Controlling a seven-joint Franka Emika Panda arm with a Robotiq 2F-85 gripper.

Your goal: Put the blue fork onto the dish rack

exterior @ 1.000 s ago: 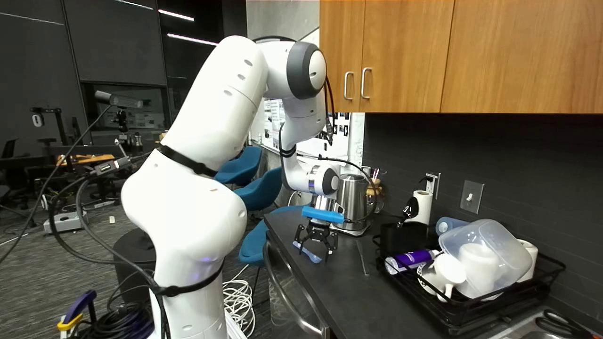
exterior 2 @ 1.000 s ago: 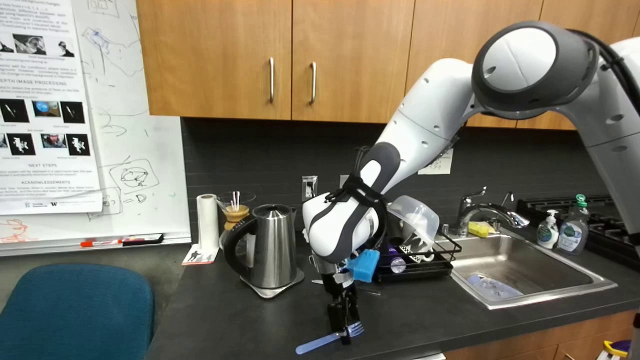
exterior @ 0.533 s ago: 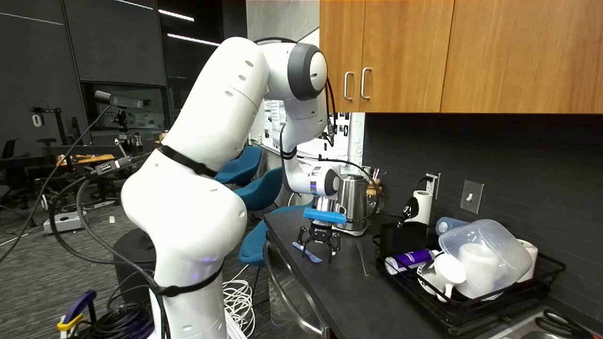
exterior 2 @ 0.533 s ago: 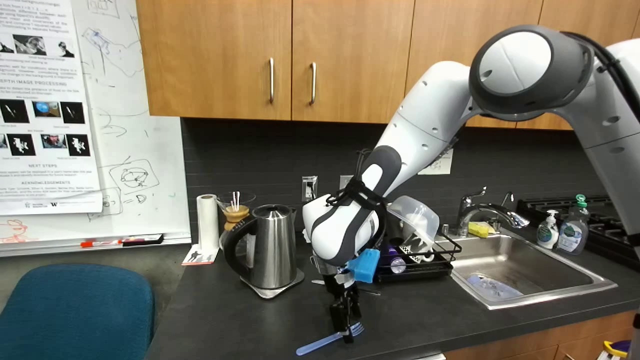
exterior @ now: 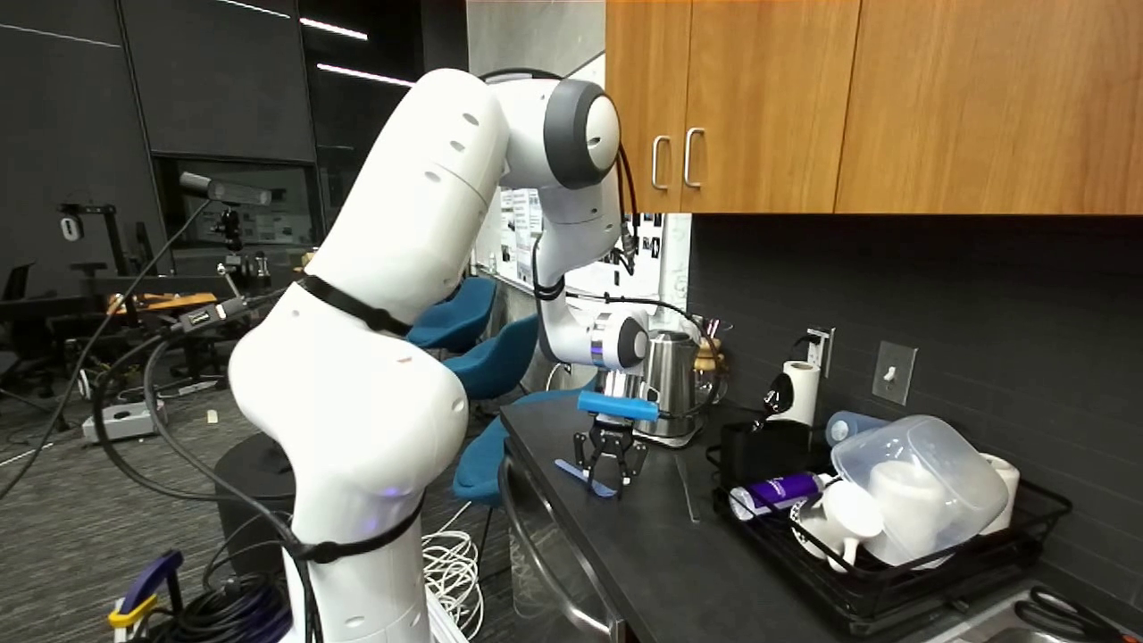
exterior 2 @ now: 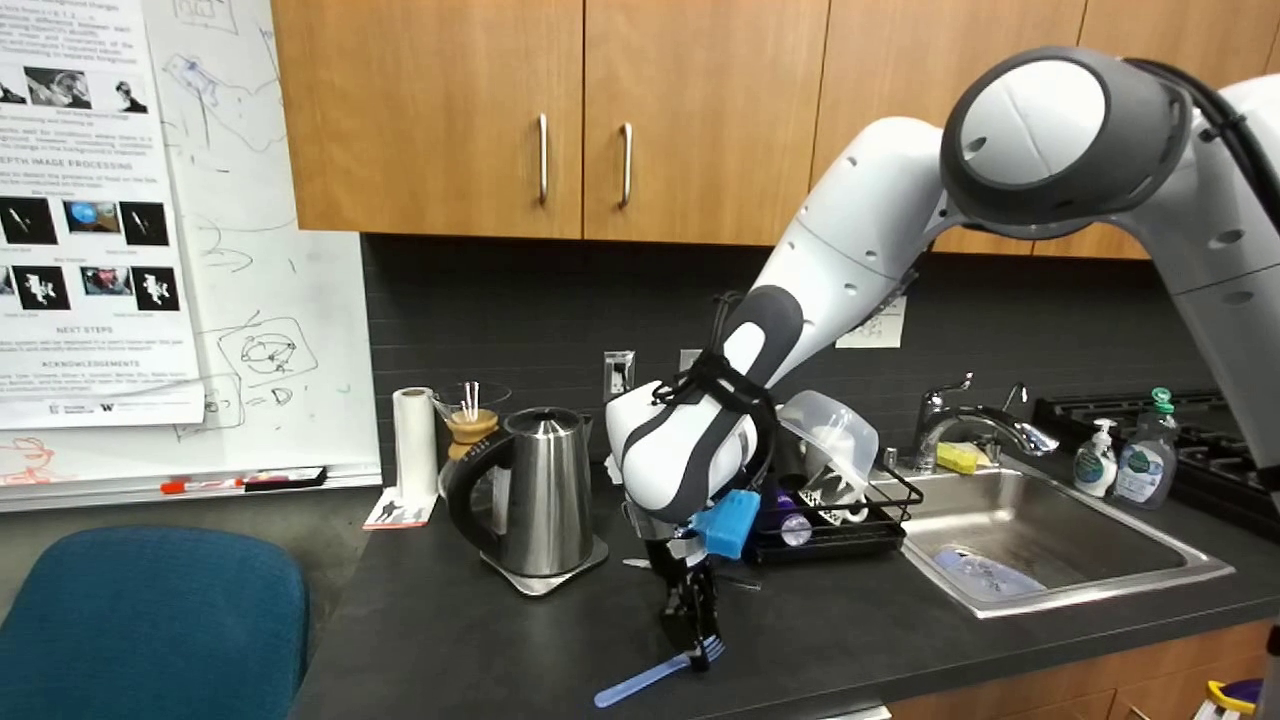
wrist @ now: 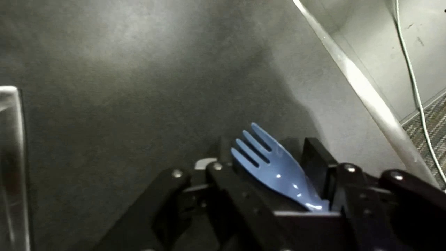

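Fork (wrist: 284, 174), blue and glossy, lies on the tabletop (exterior 2: 480, 640) with its head inside your pincer (exterior: 606, 485); in the wrist view its tines point between ten and eleven o'clock. Over the last half second you have drawn the jaws from a wide spread to partway closed, and the fork's head has shifted slightly. The jaws stand apart, flanking the head; whether either touches it is hard to say, so don't count it as gripped. You appear to be mid-grasp, lift and carry still ahead. Because the fork sits askew, tightening may swivel it; its narrower neck would probably hold better.

In an exterior view the dish rack (exterior: 929, 597) lies between three and four o'clock from the fork. A slim metal utensil (exterior: 687, 489) lies between them, so rise before you travel. A purple-labelled bottle (exterior: 777, 491), a white mug (exterior: 853, 511) and a translucent plastic tub (exterior: 964, 464) crowd the rack, which may leave you little landing room. In an exterior view the steel kettle (exterior 2: 550, 500) stands at eleven o'clock from the fork, well apart.
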